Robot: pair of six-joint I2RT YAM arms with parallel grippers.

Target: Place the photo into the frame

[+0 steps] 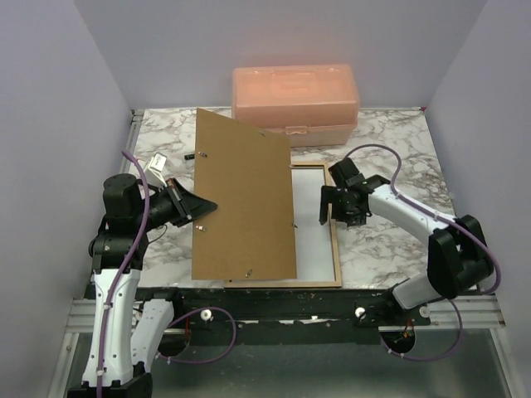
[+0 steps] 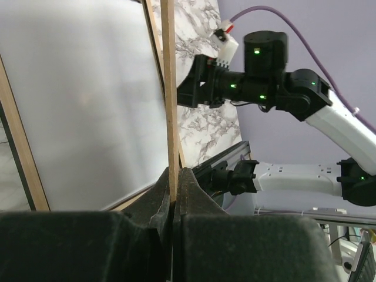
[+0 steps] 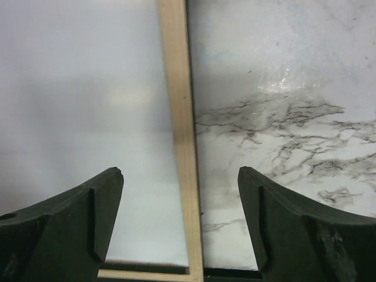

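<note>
Left hand (image 2: 174, 182) clenched on the brown backing panel (image 1: 245, 199); right hand (image 3: 179, 176) released over light-wood frame (image 3: 182, 117), white photo (image 3: 76, 88) inside.

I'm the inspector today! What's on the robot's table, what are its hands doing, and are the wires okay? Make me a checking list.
Surface: white marble-patterned table with grey veins.
Job's things: the frame lies flat, wooden back up; the photo seems to lie inside it, white side up.
Clutter: brown backing panel, tilted over the frame's left part; pink box at the back; small dark bits by the panel's far corner, too small to name.
Grippers: left gripper shut on the backing panel's edge; right gripper open above the frame's right rail, holding nothing.
Cables: purple cables loop along both arms; no snag seen.
Surroundings: plain pale walls on three sides.
</note>
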